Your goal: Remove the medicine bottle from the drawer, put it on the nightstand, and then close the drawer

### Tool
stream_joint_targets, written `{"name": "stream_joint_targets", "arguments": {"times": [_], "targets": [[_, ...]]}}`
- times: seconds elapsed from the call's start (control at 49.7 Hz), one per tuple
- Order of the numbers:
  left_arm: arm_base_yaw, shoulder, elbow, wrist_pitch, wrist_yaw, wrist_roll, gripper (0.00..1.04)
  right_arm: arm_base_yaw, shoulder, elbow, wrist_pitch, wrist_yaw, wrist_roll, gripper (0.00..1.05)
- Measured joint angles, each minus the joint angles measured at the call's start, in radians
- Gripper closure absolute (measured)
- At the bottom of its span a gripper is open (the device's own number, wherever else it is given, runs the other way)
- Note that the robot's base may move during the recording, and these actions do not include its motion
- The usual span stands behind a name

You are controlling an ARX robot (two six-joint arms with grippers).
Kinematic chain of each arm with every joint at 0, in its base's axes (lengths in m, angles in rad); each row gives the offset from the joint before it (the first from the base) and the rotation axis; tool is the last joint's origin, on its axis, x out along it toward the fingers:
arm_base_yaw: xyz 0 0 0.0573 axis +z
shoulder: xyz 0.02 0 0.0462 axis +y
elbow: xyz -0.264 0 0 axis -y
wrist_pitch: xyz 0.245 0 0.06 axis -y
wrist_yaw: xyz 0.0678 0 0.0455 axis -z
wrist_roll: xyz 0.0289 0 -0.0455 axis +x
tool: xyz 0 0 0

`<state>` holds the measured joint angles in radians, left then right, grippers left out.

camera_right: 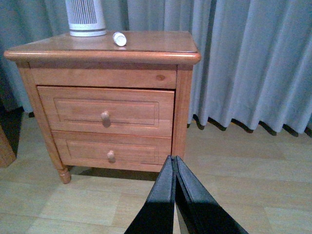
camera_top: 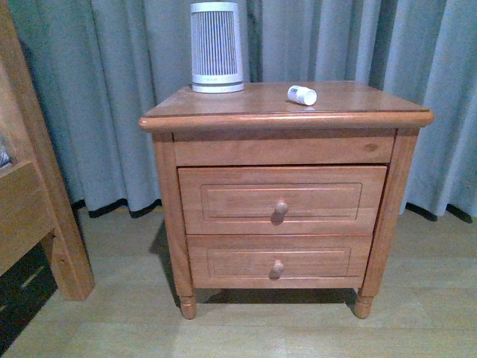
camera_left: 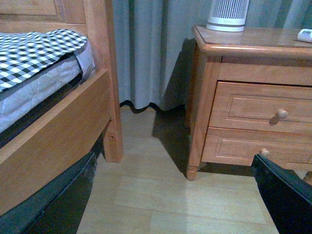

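Medicine bottle [camera_top: 302,95] lying on its side up on the nightstand [camera_top: 283,195] surface, toward the right of the tall white ribbed device [camera_top: 216,47] and a bit nearer the front edge, clearly apart from it. Also visible in the right wrist view [camera_right: 119,39], and just a sliver of it at the frame edge in the left wrist view [camera_left: 305,35]. Taller drawer [camera_top: 282,199] pushed in, sitting a touch proud of the frame, round knob [camera_top: 281,208] facing out. Shorter drawer [camera_top: 277,261] below it, also shut. Neither arm showing in the front view. Right claw [camera_right: 175,163] pressed closed with both dark fingers meeting at the tip, gripping nothing, hanging low over the floor well in front of the nightstand's right front corner. Left claw [camera_left: 175,195] spread wide, only dark finger edges [camera_left: 285,192] showing at the frame's lower corners, empty, pointed at the floor gap between the bed frame [camera_left: 63,126] and the nightstand. Grey curtain [camera_top: 112,89] behind everything.
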<state>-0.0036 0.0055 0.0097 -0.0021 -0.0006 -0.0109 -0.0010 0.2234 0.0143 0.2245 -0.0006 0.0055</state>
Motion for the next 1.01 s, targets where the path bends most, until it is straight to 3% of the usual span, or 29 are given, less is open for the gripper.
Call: {"name": "stream_joint_targets", "arguments": {"times": [0.081, 0.242, 0.564, 0.644, 0.765, 1.007], "targets": [[0.000, 0.000, 0.000, 0.000, 0.000, 0.000, 0.06, 0.000, -0.026, 0.000, -0.026, 0.000, -0.001, 1.01], [0.000, 0.000, 0.000, 0.000, 0.000, 0.000, 0.06, 0.000, -0.034, 0.000, -0.030, 0.000, -0.002, 0.61], [0.000, 0.000, 0.000, 0.000, 0.000, 0.000, 0.06, 0.000, -0.035, 0.000, -0.031, 0.000, 0.000, 0.12], [0.000, 0.000, 0.000, 0.000, 0.000, 0.000, 0.06, 0.000, -0.047, 0.000, -0.047, 0.000, -0.002, 0.25], [0.000, 0.000, 0.000, 0.000, 0.000, 0.000, 0.06, 0.000, -0.193, 0.000, -0.213, 0.000, -0.002, 0.45], [0.000, 0.000, 0.000, 0.000, 0.000, 0.000, 0.06, 0.000, -0.216, 0.000, -0.222, 0.000, -0.002, 0.86]]}}
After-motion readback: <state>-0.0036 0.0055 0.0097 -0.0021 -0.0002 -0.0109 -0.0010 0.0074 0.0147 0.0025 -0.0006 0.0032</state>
